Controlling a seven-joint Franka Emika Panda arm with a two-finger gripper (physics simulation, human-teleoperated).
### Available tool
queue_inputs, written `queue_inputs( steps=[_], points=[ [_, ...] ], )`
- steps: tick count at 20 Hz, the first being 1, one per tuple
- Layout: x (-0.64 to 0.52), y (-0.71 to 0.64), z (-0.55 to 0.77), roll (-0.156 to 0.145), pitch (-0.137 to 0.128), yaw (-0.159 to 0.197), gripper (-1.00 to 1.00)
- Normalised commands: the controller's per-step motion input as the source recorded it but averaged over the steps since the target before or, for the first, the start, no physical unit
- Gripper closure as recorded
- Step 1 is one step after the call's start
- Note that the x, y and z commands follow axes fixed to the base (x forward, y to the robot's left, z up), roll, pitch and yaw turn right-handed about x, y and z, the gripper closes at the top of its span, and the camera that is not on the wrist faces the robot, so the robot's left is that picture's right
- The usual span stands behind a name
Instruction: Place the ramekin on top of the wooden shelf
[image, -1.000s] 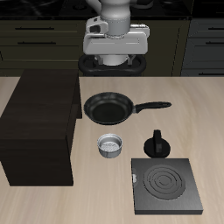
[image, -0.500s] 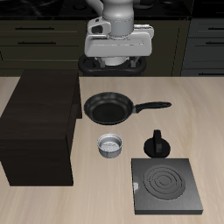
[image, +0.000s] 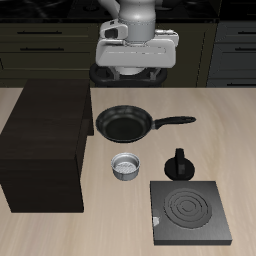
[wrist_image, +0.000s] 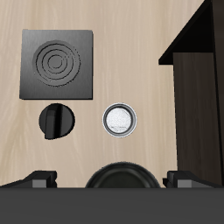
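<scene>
The gripper (image: 137, 62) is hanging wide open, high at the far side. The ramekin (image: 125, 166) is sitting near the shelf (image: 45, 140), waiting to be picked up.

We've got the exterior view looking down from the front at the table (image: 128, 232), while the wrist view stares straight down from high up. Both catch the ramekin (image: 125, 166), stove burner plate (wrist_image: 58, 64) and wooden shelf (image: 45, 143).
</scene>
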Motion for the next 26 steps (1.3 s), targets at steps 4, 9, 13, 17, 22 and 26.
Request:
queue_inputs(
  steps=[4,9,13,17,22,26],
  points=[
    [0.10,0.00,-0.03,0.001,-0.024,-0.011,-1.00],
    [0.08,-0.02,-0.10,-0.008,-0.019,-0.004,-1.00],
    [0.00,0.05,-0.22,0.000,-0.022,0.007,-1.00],
    [0.09,0.00,-0.33,-0.005,0.017,-0.029,-1.00],
    [0.04,0.12,-0.32,-0.008,-0.011,0.013,-1.00],
    [0.06,0.13,-0.25,0.019,-0.016,0.009,-1.00]
  ],
)
